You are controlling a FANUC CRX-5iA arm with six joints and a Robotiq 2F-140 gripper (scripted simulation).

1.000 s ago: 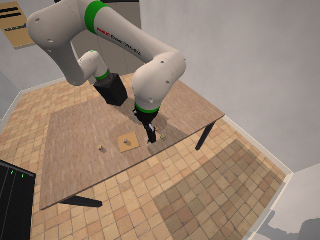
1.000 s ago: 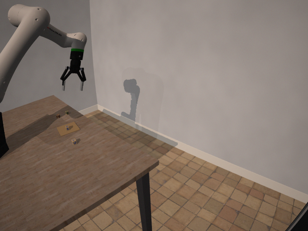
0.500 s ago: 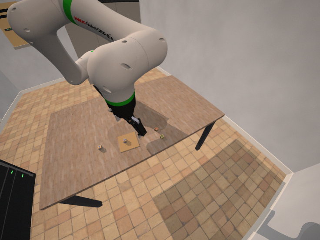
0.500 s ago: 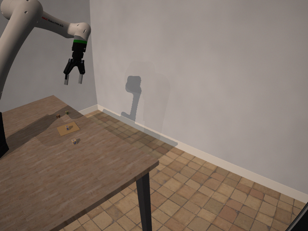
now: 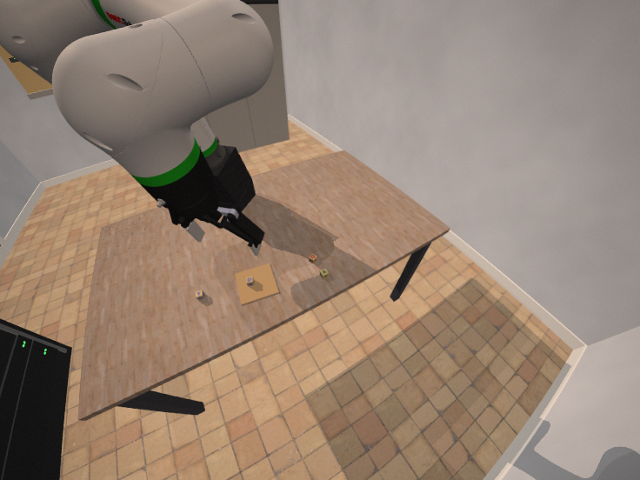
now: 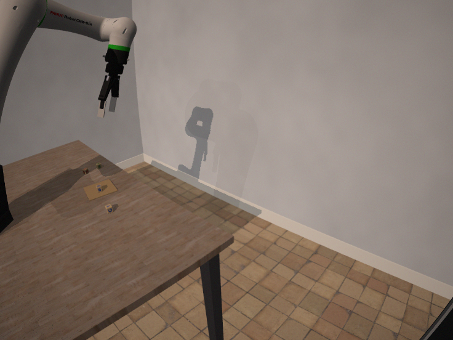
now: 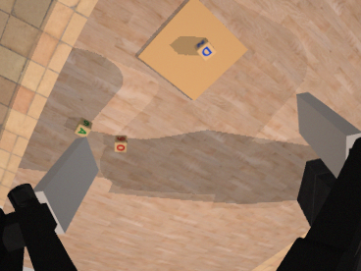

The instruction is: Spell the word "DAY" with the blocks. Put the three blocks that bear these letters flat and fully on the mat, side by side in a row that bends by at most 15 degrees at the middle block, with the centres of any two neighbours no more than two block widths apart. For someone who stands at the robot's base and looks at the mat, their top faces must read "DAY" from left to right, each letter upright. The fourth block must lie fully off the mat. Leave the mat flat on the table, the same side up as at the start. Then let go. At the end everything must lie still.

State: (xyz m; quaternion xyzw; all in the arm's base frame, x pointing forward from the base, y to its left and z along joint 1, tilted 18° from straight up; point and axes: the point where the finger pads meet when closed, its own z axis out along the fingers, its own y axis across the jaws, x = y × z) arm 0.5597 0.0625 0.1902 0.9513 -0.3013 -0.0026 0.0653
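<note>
The tan mat [image 5: 256, 283] lies on the table; it also shows in the exterior view [image 6: 100, 189] and the wrist view [image 7: 194, 47]. The D block [image 7: 206, 48] [image 5: 250, 280] sits on the mat. The Y block [image 5: 199, 294] lies off the mat on the table. The A block [image 7: 82, 128] and the O block [image 7: 121, 145] [image 5: 312, 256] lie close together off the mat near the table edge, A [image 5: 323, 273] and O. My gripper [image 6: 106, 106] is open and empty, high above the table [image 5: 224, 236].
The table edge runs close to the A and O blocks. The robot's arm [image 5: 155, 92] fills the upper left of the top view. A dark cabinet [image 5: 30, 397] stands at the lower left on the floor.
</note>
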